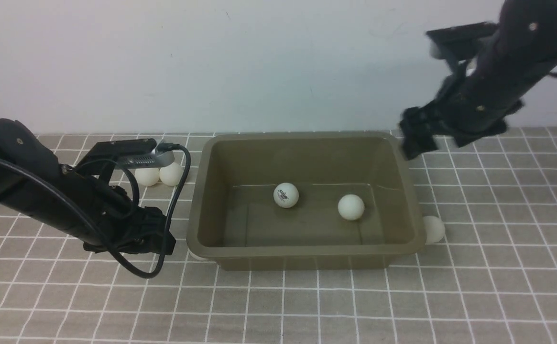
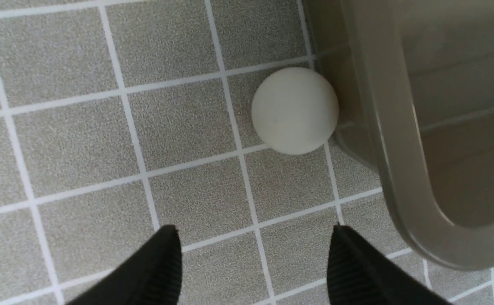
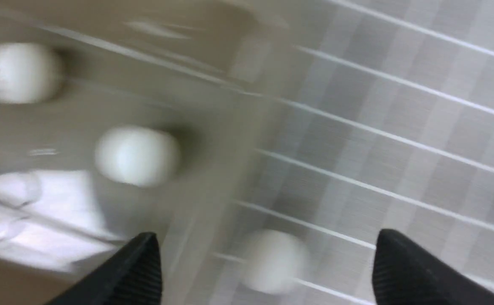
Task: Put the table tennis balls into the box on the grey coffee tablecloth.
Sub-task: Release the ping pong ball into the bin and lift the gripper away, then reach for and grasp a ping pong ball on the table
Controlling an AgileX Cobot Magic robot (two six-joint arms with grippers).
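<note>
Fetching stage: both grippers' fingers (image 2: 162, 262) apart, each must straddle a table tennis ball (image 1: 433, 229) (two already boxed).

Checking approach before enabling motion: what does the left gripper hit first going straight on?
Probably the table tennis ball against the box; height is unclear, so the left gripper might brush the tablecloth first.

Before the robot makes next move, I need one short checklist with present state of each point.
1. Box upright, opening uncovered: ok, box.
2. Left gripper open and empty: ok.
3. Right gripper open and empty: ok.
4. Ball by the box's left side free to grasp: cannot tell, it sits close against the wall.
5. All balls inside: not ok, two inside, four outside.
</note>
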